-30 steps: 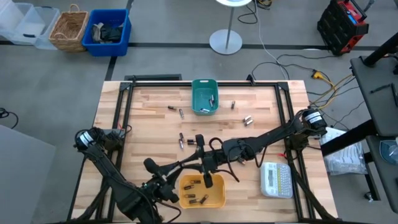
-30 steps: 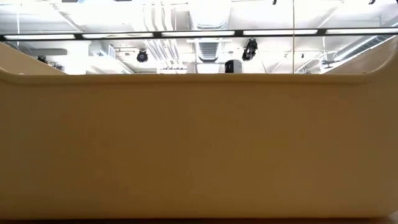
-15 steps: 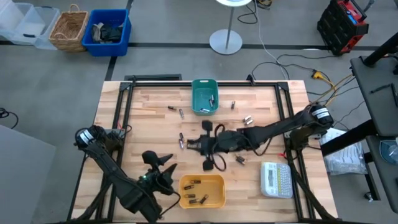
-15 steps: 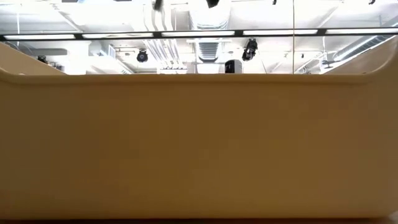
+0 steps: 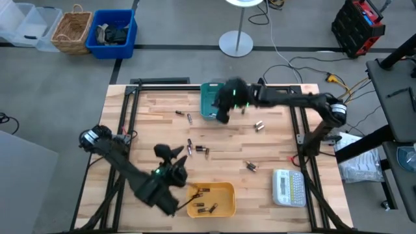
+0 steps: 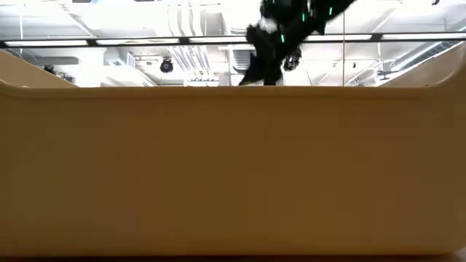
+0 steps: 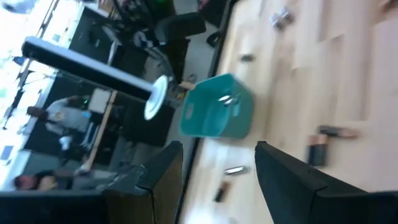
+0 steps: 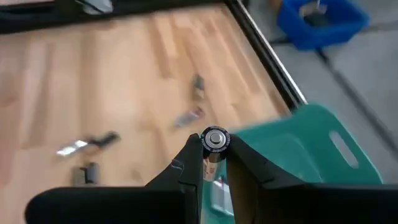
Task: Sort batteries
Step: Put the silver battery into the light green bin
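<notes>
Wooden table (image 5: 156, 130): we see right gripper (image 8: 209, 163) clamping battery (image 8: 215, 139) above teal bin (image 5: 209, 99); several loose batteries (image 5: 201, 150) remain nearby (yellow bin (image 5: 224, 190) partly filled). Left gripper (image 7: 217, 163) spread, empty.

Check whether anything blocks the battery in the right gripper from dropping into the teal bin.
Nothing visible does. The right gripper is shut on a battery above the teal bin, whose top is open, with a few cells inside.

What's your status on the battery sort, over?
Right pincer shut on a small silvery cylindrical battery above the teal plastic bin. Left pincer open, near the yellow plastic bin. Nothing in the way.
</notes>
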